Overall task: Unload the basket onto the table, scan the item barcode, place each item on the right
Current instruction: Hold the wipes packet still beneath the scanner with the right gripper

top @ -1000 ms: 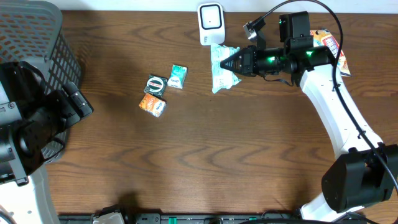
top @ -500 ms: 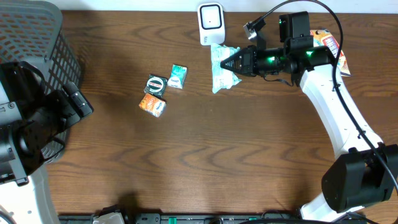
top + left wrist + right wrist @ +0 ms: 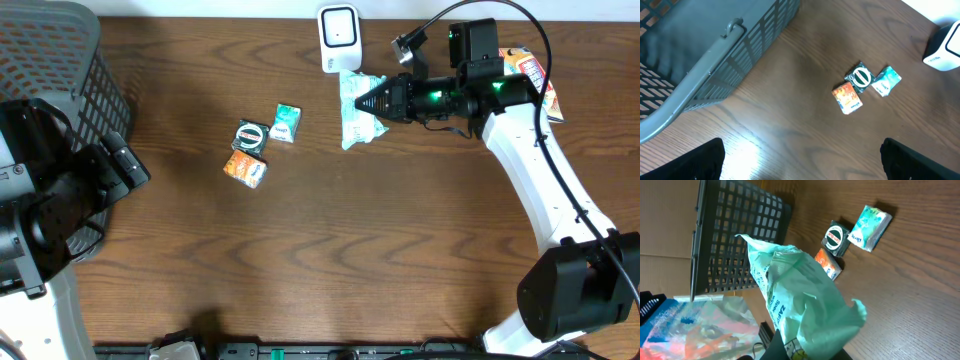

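**Overhead view.** The right gripper [image 3: 372, 100] is clamped on the pale green bag [image 3: 355, 118] — the task item — at 1 o'clock on the table [image 3: 350, 260]. The white scanner [image 3: 338, 38] stands just beside the bag, at its 12 o'clock. At the bag's 9 o'clock lie a teal packet [image 3: 285, 123], a black packet [image 3: 250, 135] and an orange packet [image 3: 245, 168]. A grey basket [image 3: 60, 60] occupies the 10 o'clock corner.

**Left wrist view.** The left gripper [image 3: 802, 167] holds nothing; its jaws stand wide apart over bare wood. The basket [image 3: 715, 55] is at 10 o'clock and the packets at 2 o'clock.

**Right wrist view.** The bag [image 3: 800, 300] — crumpled, with printed text — fills the centre, pinched at its lower end. The basket [image 3: 735, 245] is at 11 o'clock.
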`<state>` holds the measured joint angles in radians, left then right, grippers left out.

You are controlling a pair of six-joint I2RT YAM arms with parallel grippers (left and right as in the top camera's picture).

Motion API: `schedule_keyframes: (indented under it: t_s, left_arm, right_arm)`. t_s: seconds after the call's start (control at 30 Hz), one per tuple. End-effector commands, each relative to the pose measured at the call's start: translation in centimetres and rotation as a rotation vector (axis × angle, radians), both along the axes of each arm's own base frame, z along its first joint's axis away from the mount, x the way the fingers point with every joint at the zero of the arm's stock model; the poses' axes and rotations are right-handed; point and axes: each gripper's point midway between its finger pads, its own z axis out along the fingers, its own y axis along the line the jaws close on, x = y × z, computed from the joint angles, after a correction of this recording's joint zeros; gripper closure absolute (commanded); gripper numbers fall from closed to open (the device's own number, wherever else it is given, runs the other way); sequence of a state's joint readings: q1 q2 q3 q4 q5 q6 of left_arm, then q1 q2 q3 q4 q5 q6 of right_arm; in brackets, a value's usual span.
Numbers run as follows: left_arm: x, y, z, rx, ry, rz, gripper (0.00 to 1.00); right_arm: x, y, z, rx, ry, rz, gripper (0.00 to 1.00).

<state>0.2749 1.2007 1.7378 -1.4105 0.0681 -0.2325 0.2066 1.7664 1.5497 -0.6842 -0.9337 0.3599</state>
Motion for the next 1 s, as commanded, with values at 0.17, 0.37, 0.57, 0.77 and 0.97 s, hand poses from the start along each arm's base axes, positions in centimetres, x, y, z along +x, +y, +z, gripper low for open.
schedule_keyframes:
  t_s: [0.17,0.37,0.57,0.77,0.97]
  left_arm:
    - [-0.14,0.26,-0.32,0.003,0.013,0.012,0.02]
    - [-0.14,0.26,-0.34,0.003,0.013,0.012,0.02]
    - [-0.14,0.26,-0.34,0.003,0.013,0.012,0.02]
    - [-0.14,0.26,-0.34,0.003,0.013,0.012,0.02]
    - [-0.14,0.26,-0.34,0.003,0.013,0.012,0.02]
  right_arm:
    - [-0.18,0.27,1.26,0.016,-0.019,0.006,0.99]
    - [-0.05,0.18,1.14,0.007,-0.020,-0.001,0.99]
    - [-0.02,0.16,1.10,0.005,-0.020,-0.003,0.99]
    - [0.06,0.10,1.01,-0.002,-0.022,-0.008,0.99]
    - [0.10,0.09,0.70,-0.020,-0.019,-0.017,0.99]
